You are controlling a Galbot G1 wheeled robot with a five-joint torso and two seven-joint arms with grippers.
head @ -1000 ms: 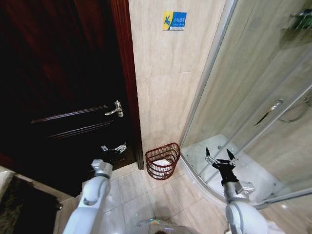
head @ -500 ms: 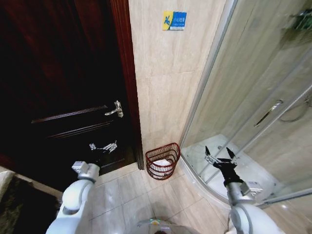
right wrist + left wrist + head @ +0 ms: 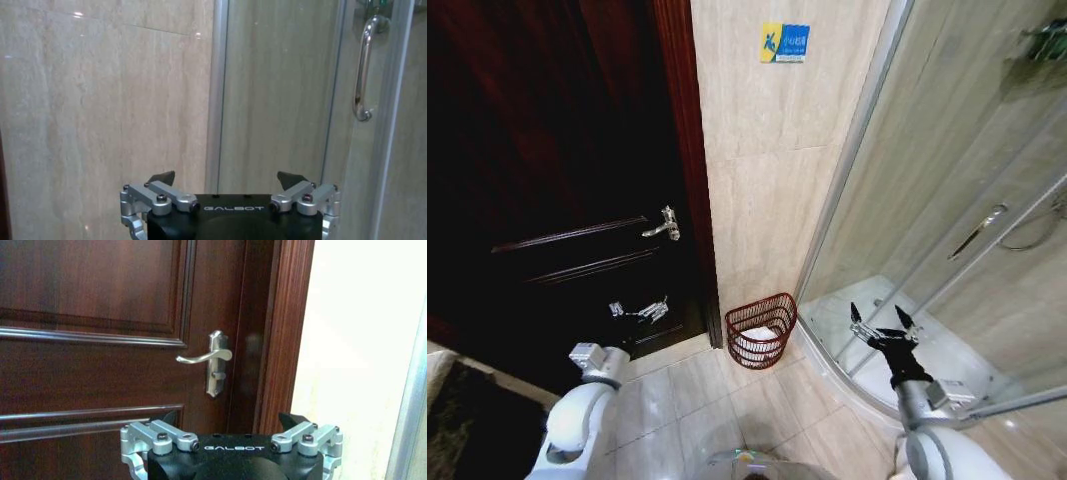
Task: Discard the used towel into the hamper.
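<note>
The hamper (image 3: 761, 330), a small round reddish-brown openwork basket, stands on the tiled floor against the beige wall, between the dark door and the shower. A white bundle that looks like the towel (image 3: 764, 334) lies inside it. My left gripper (image 3: 639, 309) hangs open and empty in front of the door, well left of the hamper. In the left wrist view, the left gripper (image 3: 231, 419) faces the door with nothing between its fingers. My right gripper (image 3: 883, 322) is open and empty by the shower glass, right of the hamper. The right wrist view has the right gripper (image 3: 227, 177) pointing at the wall and glass.
The dark wooden door (image 3: 547, 180) with a silver lever handle (image 3: 208, 358) closes off the left. A curved glass shower enclosure (image 3: 947, 200) with a metal pull handle (image 3: 362, 70) and a raised white tray (image 3: 867, 370) bounds the right. Beige floor tiles (image 3: 697, 410) lie before the hamper.
My left arm has drawn back to the left and higher, away from the hamper. The right gripper has risen slightly and stays open.
</note>
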